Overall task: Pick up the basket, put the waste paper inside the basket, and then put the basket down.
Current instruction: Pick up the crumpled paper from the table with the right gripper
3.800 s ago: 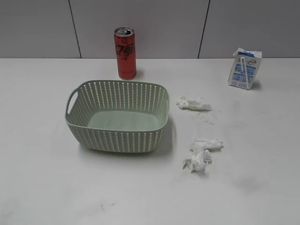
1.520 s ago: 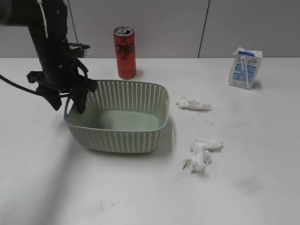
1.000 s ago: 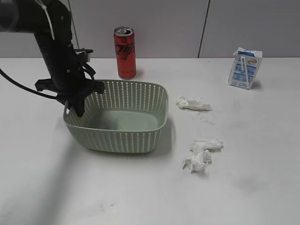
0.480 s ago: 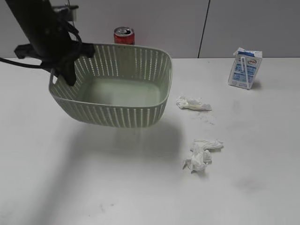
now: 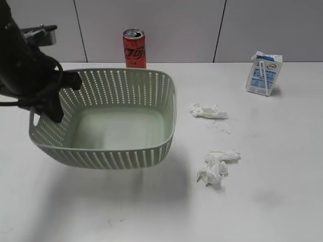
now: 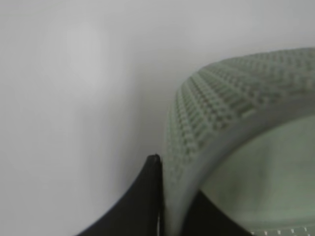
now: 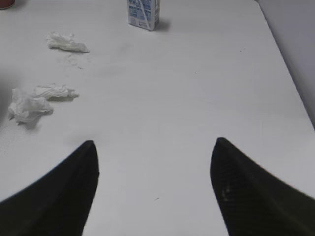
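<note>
The pale green basket [image 5: 121, 131] hangs tilted in the air above the table's left half, its opening turned toward the camera. My left gripper [image 5: 50, 108] is shut on the basket's left rim; in the left wrist view the rim [image 6: 211, 123] sits pinched between the black fingers [image 6: 170, 196]. Two wads of waste paper lie on the table to the right of the basket, one farther back [image 5: 208, 111] and one nearer [image 5: 216, 167]; both show in the right wrist view [image 7: 66, 43] [image 7: 34, 101]. My right gripper [image 7: 153, 152] is open and empty above bare table.
A red drink can [image 5: 134, 48] stands behind the basket by the wall. A blue-and-white drink carton [image 5: 264, 73] stands at the back right, also seen in the right wrist view [image 7: 143, 13]. The table's right edge [image 7: 288, 73] runs near the right gripper.
My left gripper closed on the basket's left rim and lifted it off the table, then carried it toward the front left. The paper wads, can and carton have not moved.
</note>
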